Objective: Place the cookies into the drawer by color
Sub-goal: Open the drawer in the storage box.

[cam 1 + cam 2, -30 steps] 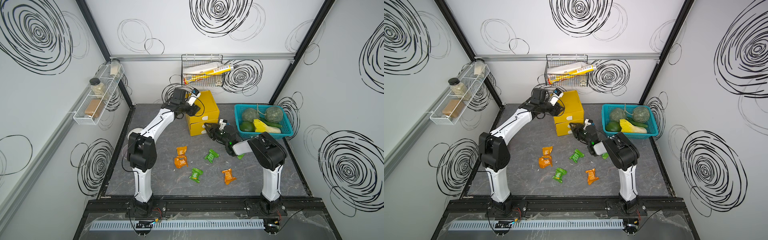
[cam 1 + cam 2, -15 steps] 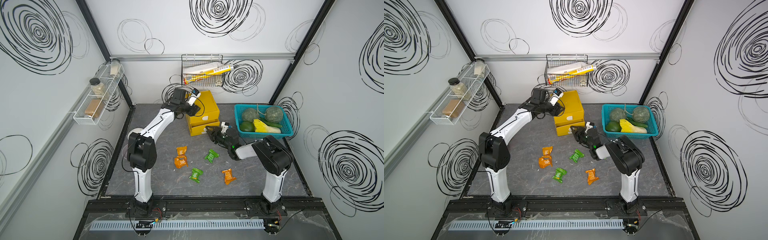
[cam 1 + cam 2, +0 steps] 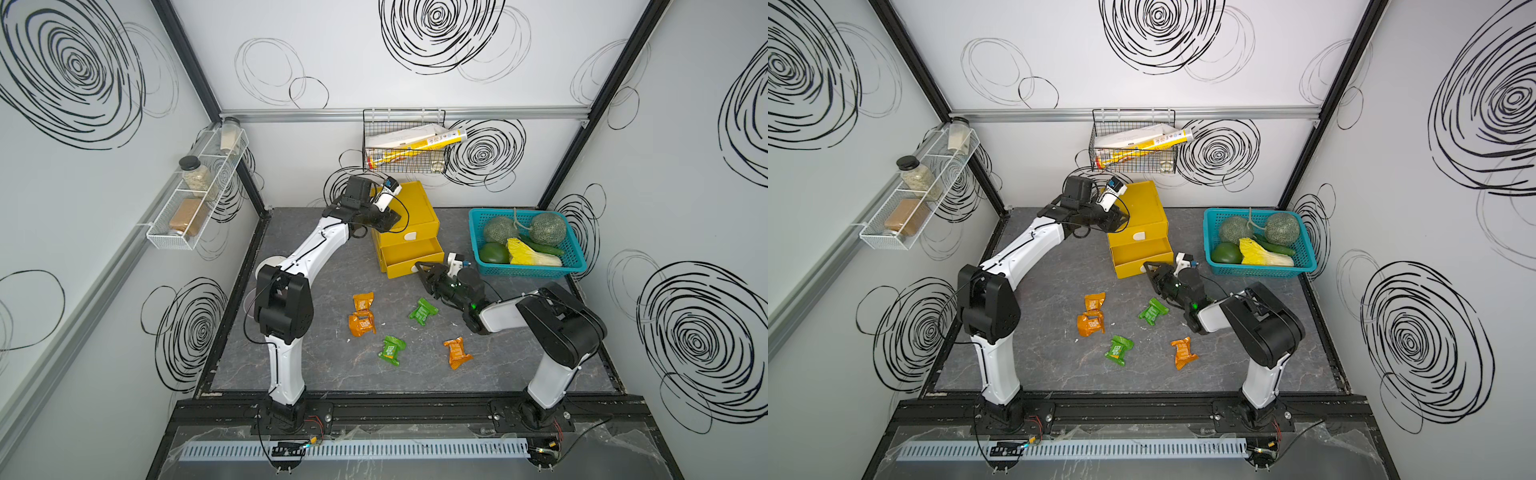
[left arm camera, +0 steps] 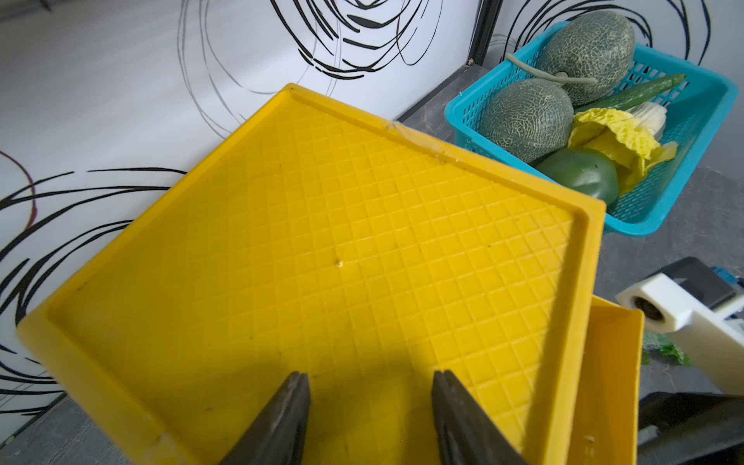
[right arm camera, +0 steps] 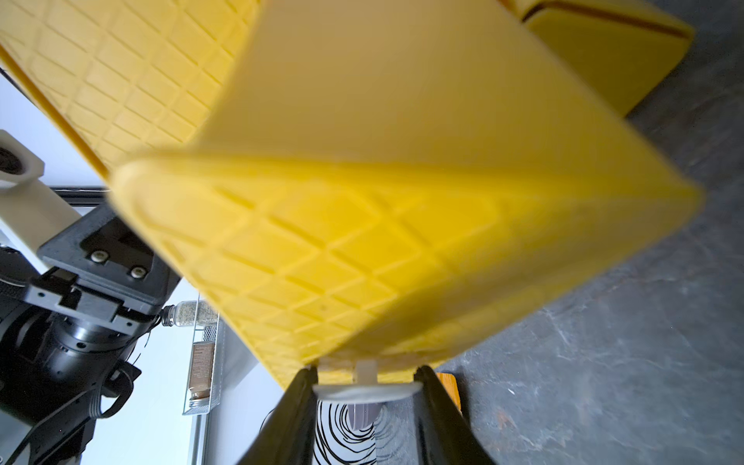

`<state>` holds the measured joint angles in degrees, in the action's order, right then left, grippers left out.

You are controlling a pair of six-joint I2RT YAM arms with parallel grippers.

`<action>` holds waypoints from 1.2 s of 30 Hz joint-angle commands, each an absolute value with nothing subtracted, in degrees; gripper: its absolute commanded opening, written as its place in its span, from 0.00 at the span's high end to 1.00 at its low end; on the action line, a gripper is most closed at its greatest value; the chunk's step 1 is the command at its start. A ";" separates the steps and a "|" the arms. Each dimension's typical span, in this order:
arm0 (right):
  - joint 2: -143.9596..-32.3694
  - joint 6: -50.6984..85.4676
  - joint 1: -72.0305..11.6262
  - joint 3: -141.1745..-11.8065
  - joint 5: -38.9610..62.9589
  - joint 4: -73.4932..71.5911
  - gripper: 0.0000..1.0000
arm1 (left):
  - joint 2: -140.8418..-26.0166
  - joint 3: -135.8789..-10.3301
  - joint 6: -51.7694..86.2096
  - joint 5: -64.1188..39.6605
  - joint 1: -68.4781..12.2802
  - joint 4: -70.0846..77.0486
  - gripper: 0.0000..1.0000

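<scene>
On the grey tabletop (image 3: 324, 374), the drawer (image 3: 409, 208) is found at the back, one lower tray drawn out and empty. The right tool (image 3: 419, 267) is closed on its white tab handle (image 5: 364, 390); the left tool (image 4: 369, 374), narrowly parted and empty, is set over the chest top. A straight, level pull is advised. The cookies (image 3: 361, 324) are found loose in front; the teal basket (image 3: 536, 272) is filled with melons and vegetables.

White-shelled arms (image 3: 282, 374) with chunky black joints (image 3: 284, 305) (thin black cables (image 3: 309, 246) run alongside).
</scene>
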<state>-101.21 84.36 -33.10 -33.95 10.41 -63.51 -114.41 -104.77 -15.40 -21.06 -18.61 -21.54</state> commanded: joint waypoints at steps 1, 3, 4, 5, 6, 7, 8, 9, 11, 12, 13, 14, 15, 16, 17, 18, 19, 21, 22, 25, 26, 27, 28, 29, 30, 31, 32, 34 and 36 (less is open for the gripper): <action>-98.98 82.40 -33.22 -32.23 8.79 -64.77 0.60 | -116.02 -102.06 -14.78 -20.21 -18.11 -32.10 0.45; -98.55 82.40 -33.31 -31.42 8.68 -64.86 0.60 | -116.02 -102.04 -14.78 -20.18 -18.11 -32.17 0.45; -98.29 82.51 -33.31 -31.01 8.71 -64.86 0.60 | -115.93 -102.04 -14.77 -20.13 -18.13 -32.17 0.45; -98.05 82.53 -33.39 -30.68 8.70 -64.90 0.60 | -115.93 -102.04 -14.78 -20.13 -18.11 -32.17 0.45; -97.72 82.47 -33.48 -30.34 8.66 -64.94 0.60 | -115.93 -102.04 -14.91 -20.13 -18.11 -32.17 0.45; -97.48 82.37 -33.57 -30.02 8.61 -64.87 0.60 | -115.93 -102.04 -14.93 -20.13 -18.11 -32.17 0.45; -97.15 82.27 -33.70 -29.76 8.61 -64.77 0.60 | -115.93 -102.04 -14.89 -20.13 -18.11 -32.17 0.45; -96.80 82.27 -33.75 -29.49 8.60 -64.56 0.60 | -115.85 -102.04 -14.91 -20.13 -18.11 -32.17 0.46; -96.34 82.13 -33.93 -29.14 8.61 -64.20 0.60 | -115.89 -102.06 -14.92 -20.13 -18.11 -32.17 0.45; -96.09 82.13 -34.01 -28.99 8.61 -64.07 0.60 | -115.93 -102.04 -14.93 -20.08 -18.13 -32.17 0.45; -95.94 82.17 -34.06 -28.83 8.53 -63.93 0.60 | -115.93 -102.04 -14.94 -20.04 -18.11 -32.17 0.45; -95.80 82.18 -34.10 -28.67 8.46 -63.85 0.59 | -115.93 -102.04 -14.85 -20.04 -18.11 -32.17 0.45; -95.63 82.26 -34.10 -28.42 8.31 -63.77 0.60 | -115.93 -102.04 -14.81 -20.04 -18.11 -32.17 0.45; -95.45 82.16 -34.10 -28.31 8.18 -63.68 0.59 | -115.93 -102.04 -14.81 -20.04 -18.06 -32.17 0.45; -95.36 82.18 -34.10 -28.21 8.04 -63.49 0.59 | -115.84 -102.04 -14.74 -20.04 -18.11 -32.25 0.45; -95.34 82.13 -34.10 -28.21 7.90 -63.31 0.58 | -115.84 -102.04 -14.74 -20.12 -18.15 -32.26 0.45; -95.28 82.00 -34.10 -28.21 7.85 -63.16 0.57 | -115.75 -102.04 -14.68 -20.14 -18.16 -32.18 0.45; -95.32 82.00 -34.11 -28.21 7.95 -63.17 0.54 | -115.66 -102.13 -14.69 -20.10 -18.22 -32.17 0.45; -95.32 82.08 -34.15 -28.21 7.97 -63.06 0.52 | -115.66 -102.17 -14.69 -20.12 -18.17 -32.23 0.45; -95.03 81.94 -34.19 -27.87 7.82 -62.78 0.34 | -115.49 -102.26 -14.70 -20.04 -18.19 -32.27 0.45; -94.71 81.55 -34.27 -27.74 7.82 -62.50 0.28 | -115.42 -102.23 -14.69 -20.04 -18.20 -32.33 0.45; -94.20 81.12 -34.28 -27.71 7.81 -62.04 0.25 | -115.35 -102.30 -14.73 -20.04 -18.29 -32.34 0.42; -93.60 80.64 -34.36 -27.61 7.59 -61.52 0.22 | -115.27 -102.29 -14.60 -19.96 -18.28 -32.34 0.40; -92.78 80.01 -34.45 -27.45 7.35 -60.91 0.20 | -115.15 -102.37 -14.64 -19.75 -18.28 -32.39 0.37; -91.82 79.41 -34.56 -27.06 7.17 -60.22 0.19 | -114.90 -102.47 -14.50 -19.73 -18.32 -32.43 0.34; -90.87 78.72 -34.59 -26.72 6.99 -59.58 0.17 | -114.66 -102.56 -14.37 -19.56 -18.28 -32.43 0.33; -89.44 77.88 -34.63 -26.13 6.62 -58.66 0.16 | -114.25 -102.65 -14.17 -19.47 -18.36 -32.43 0.31; -86.28 75.99 -34.79 -24.68 5.54 -56.32 0.15 | -113.24 -102.96 -13.57 -19.48 -18.37 -32.43 0.28; -82.12 73.03 -34.80 -23.08 4.14 -52.50 0.14 | -111.65 -103.15 -12.71 -19.51 -18.53 -32.13 0.25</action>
